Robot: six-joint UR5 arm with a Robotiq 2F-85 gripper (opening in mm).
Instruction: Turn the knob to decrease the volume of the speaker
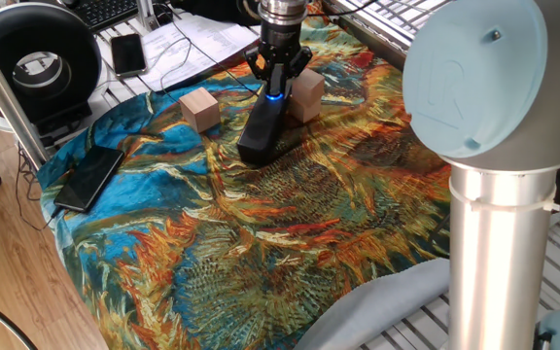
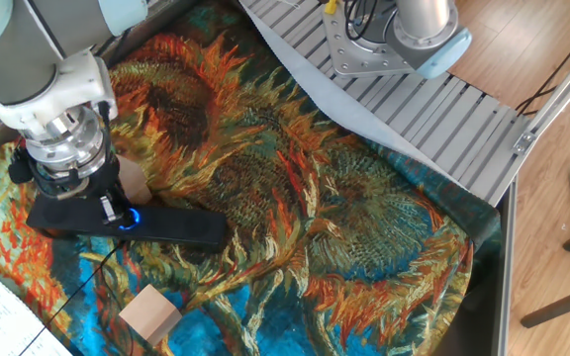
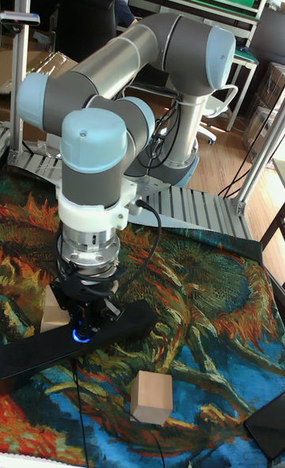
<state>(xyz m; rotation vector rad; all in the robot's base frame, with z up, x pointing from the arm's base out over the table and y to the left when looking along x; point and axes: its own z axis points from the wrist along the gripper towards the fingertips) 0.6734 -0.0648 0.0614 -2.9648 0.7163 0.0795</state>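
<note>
The speaker [image 1: 262, 128] is a long black bar lying on the sunflower cloth, also visible in the other fixed view [image 2: 176, 226] and in the tall view [image 3: 127, 321]. Its knob [image 1: 274, 95] glows blue near the middle of the top face. That blue ring shows again under the fingers [image 2: 130, 219] and in the tall view [image 3: 79, 336]. My gripper [image 1: 275, 86] points straight down onto the knob, its fingers closed around it [image 2: 119, 210] [image 3: 82, 327]. The fingers hide most of the knob.
A wooden block and a stack of two flank the speaker. A flat black phone [image 1: 88, 178] lies at the cloth's left edge, a second phone [image 1: 127, 53] and a large round black device [image 1: 37, 58] behind it. The arm's base [image 2: 404, 35] stands on the slatted plate.
</note>
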